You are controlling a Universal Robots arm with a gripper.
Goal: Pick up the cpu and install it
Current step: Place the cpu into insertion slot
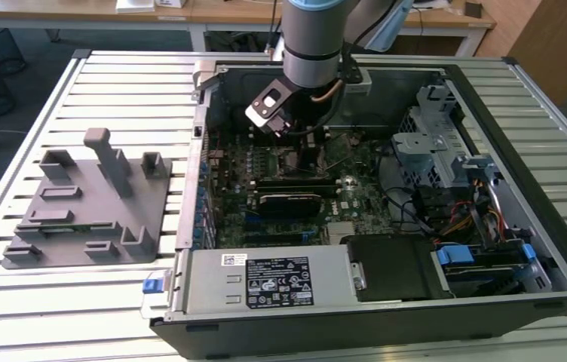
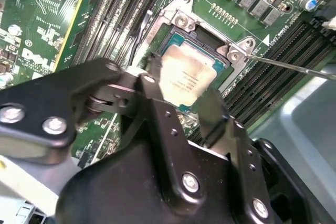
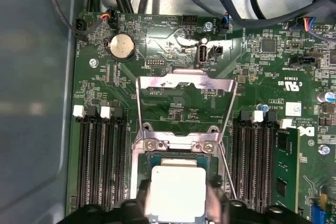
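Robot arm (image 1: 314,45) reaches down into an open PC case (image 1: 364,332) lying on a slatted desk (image 1: 112,75). In both wrist views the claw (image 2: 184,93) (image 3: 178,203) is about half open, closing around the cpu (image 2: 186,74) (image 3: 178,187) w/ a finger by each opposite edge. Cpu is silver top up, in the socket (image 2: 181,22) on the motherboard (image 3: 173,40); can't tell if seated. Socket's metal cover (image 3: 184,85) is flipped open. Grey tray (image 1: 82,219) lies on the desk, at the exterior view's left of the case.

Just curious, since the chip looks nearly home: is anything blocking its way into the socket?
Nothing visible does. The cpu lies in the open socket; the metal cover plate is swung back and the lever lies aside.
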